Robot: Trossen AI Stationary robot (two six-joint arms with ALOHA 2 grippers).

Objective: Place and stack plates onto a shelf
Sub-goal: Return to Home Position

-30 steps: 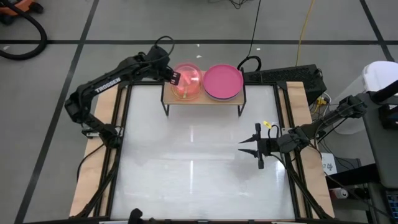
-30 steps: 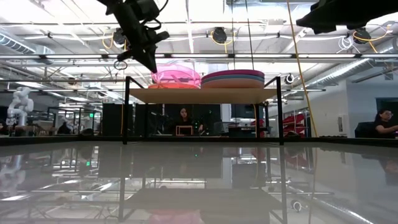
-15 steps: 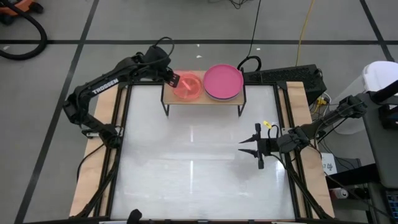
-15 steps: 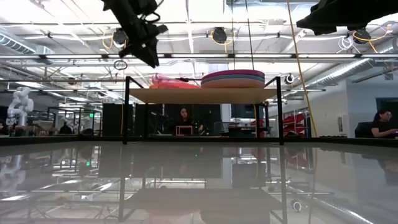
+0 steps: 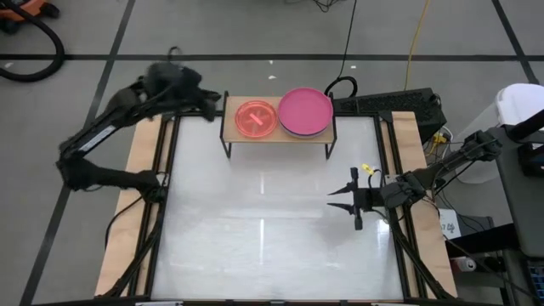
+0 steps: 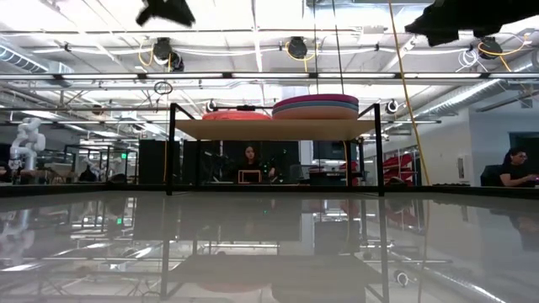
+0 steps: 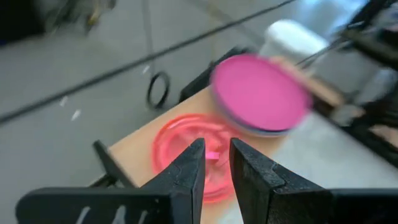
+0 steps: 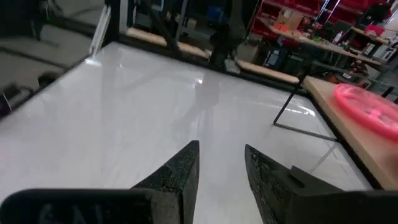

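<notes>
The shelf stands at the table's far edge on black legs. On its left half lies a low stack of smaller plates with a hot-pink plate on top. On its right half sits the stack of larger plates with a magenta one uppermost. My left gripper is open and holds nothing; it hangs in the air off the shelf's left end, facing the plates. My right gripper is open over the table's right part.
The white tabletop stretches between the shelf and the near edge, framed by wooden side strips. Cables and a power strip lie behind the shelf's right end. People sit in the room beyond.
The hot-pink plate, held tilted over the shelf's left half a second ago, has come down flat on the small stack. My left gripper has let go of it and drawn back up and toward the table's left, clear of the shelf.
</notes>
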